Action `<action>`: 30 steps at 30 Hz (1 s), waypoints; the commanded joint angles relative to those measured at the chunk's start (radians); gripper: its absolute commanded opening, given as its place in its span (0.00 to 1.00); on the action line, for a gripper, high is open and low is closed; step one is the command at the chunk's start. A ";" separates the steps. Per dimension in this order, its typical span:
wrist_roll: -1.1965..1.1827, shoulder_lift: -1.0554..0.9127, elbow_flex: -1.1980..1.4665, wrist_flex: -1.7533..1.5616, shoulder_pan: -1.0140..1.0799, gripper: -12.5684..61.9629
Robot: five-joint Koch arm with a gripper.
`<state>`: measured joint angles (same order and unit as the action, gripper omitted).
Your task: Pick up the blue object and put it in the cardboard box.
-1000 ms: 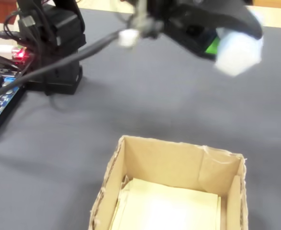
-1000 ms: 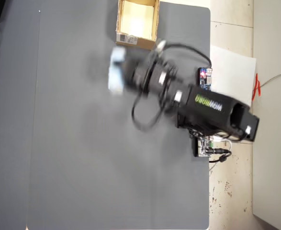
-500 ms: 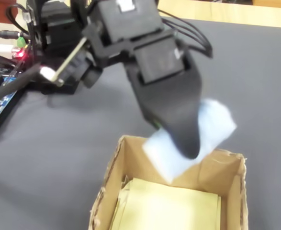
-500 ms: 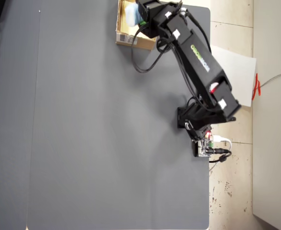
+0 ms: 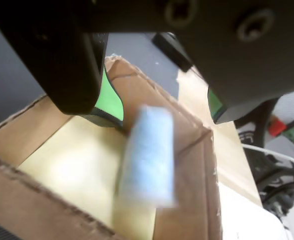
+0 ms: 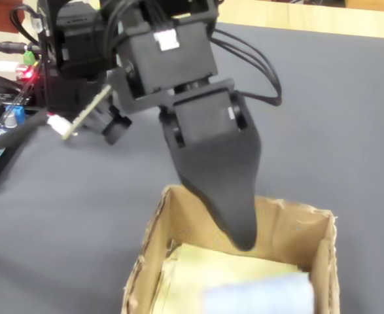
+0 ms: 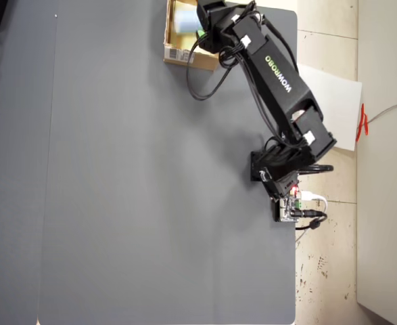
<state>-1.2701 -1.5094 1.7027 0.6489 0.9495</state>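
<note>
1. the blue object is free inside the cardboard box, blurred.
2. the end effector is spread and empty above it.
3. best to lift straight up, clear of the box walls.

In your wrist view the blue object is showing only as a motion-blurred pale streak inside the cardboard box, whose near wall is running off the bottom edge. In your fixed view the block is smearing at the bottom edge, where the box is cut off, and one black jaw is hiding the other. In the overhead view, the arm is covering part of the box.
</note>
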 commanded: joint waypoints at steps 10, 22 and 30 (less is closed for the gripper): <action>-0.169 -0.127 -0.037 -0.129 -0.086 0.62; -0.368 -0.393 0.259 -0.337 -0.357 0.62; -0.373 -0.575 0.492 -0.402 -0.568 0.62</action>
<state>-1.5984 -2.0341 2.2227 0.3605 0.4188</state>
